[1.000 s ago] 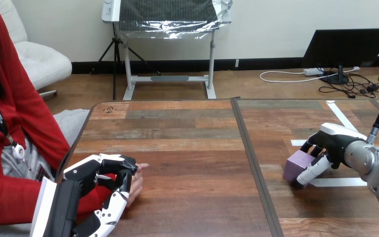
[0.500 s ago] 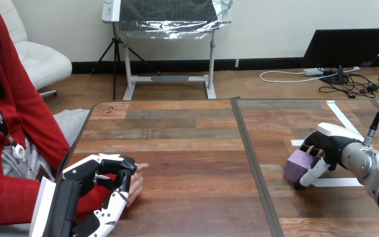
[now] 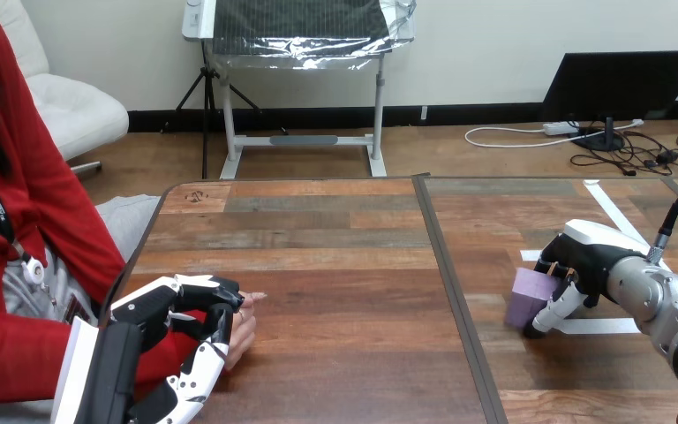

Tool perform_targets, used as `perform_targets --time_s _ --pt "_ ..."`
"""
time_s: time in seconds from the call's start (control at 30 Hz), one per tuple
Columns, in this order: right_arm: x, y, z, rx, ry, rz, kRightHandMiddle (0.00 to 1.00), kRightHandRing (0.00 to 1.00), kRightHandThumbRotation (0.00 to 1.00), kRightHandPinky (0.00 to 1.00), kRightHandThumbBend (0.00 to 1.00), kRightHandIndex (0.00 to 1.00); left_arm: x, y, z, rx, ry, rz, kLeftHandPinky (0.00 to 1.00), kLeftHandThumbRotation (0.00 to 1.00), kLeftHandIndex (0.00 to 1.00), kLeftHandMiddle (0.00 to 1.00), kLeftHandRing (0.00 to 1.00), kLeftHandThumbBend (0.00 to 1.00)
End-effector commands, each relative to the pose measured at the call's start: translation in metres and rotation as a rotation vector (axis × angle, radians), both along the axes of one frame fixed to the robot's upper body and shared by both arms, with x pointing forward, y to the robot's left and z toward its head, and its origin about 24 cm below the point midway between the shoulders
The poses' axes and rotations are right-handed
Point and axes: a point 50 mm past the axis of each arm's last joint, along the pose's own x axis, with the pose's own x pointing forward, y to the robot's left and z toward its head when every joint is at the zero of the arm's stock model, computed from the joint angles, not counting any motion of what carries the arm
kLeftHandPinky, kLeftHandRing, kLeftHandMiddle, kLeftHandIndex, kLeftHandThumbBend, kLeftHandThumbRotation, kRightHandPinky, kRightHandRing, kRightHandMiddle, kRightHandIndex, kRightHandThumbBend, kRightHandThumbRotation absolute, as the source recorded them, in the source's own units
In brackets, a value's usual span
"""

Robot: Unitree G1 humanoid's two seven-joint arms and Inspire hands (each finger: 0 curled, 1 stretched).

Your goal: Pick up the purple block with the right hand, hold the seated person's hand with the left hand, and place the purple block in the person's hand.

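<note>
In the head view I judge the task about halfway through. My left hand (image 3: 163, 311) is at the near left edge of the table (image 3: 335, 256). Its fingers are curled in the air in front of the person's hand (image 3: 244, 329), with its thumb side coming up beneath. I don't count that as a hold on the person's hand, so that step isn't done yet. Only the person's fingertips poke out past my fingers, pointing toward the table's middle.

On the far right, my right hand (image 3: 593, 254) is closed on the block (image 3: 528, 297), pinching it between the thumb in front and the fingers behind. The block sits just beside the white tape (image 3: 602, 325) on the right half of the table. I can't tell whether it has left the surface or rests on it. So the grasp is made and the lift is at best just starting.

What's left is the hold on the person's hand, the carry across the table and the release into the person's hand, which is well apart from the block.

For pose, the right forearm comes in low from the right edge with the wrist bent inward toward the block. The left forearm runs up from the bottom left corner with the back of the hand turned up.
</note>
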Motion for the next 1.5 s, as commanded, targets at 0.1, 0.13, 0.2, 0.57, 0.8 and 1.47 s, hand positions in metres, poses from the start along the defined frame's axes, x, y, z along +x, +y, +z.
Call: perform_targets --time_s 0.1,0.13,0.2,0.57,0.8,1.47 --pt "0.0093 0.0115 0.0098 0.037 -0.076 0.02 0.57 0.54 0.0 0.5 0.74 0.54 0.0058 -0.0001 0.0093 -0.009 -0.063 0.001 0.5 0.39 0.52 0.66 0.62 0.25" --pt "0.0094 0.0117 0.01 0.038 -0.076 0.02 0.57 0.54 0.0 0.5 0.74 0.54 0.006 0.0 0.0093 -0.006 -0.065 0.002 0.5 0.39 0.52 0.66 0.62 0.25" --pt "0.0096 0.0119 0.0103 0.039 -0.076 0.021 0.57 0.54 0.0 0.5 0.74 0.54 0.0062 0.0002 0.0093 -0.002 -0.067 0.003 0.5 0.38 0.52 0.66 0.62 0.25" --pt "0.0095 0.0124 0.0099 0.039 -0.087 0.02 0.57 0.54 0.0 0.5 0.75 0.52 0.0065 0.0004 0.0095 0.004 -0.062 -0.002 0.49 0.38 0.52 0.65 0.62 0.28" --pt "0.0094 0.0126 0.0097 0.032 -0.104 0.023 0.56 0.53 0.0 0.49 0.76 0.52 0.007 0.0004 0.0096 -0.001 -0.064 -0.006 0.49 0.38 0.52 0.65 0.61 0.28" --pt "0.0103 0.0123 0.0127 0.066 -0.137 0.017 0.55 0.52 0.0 0.49 0.78 0.52 0.0078 0.0006 0.009 0.0 -0.066 0.0 0.49 0.33 0.52 0.65 0.61 0.3"
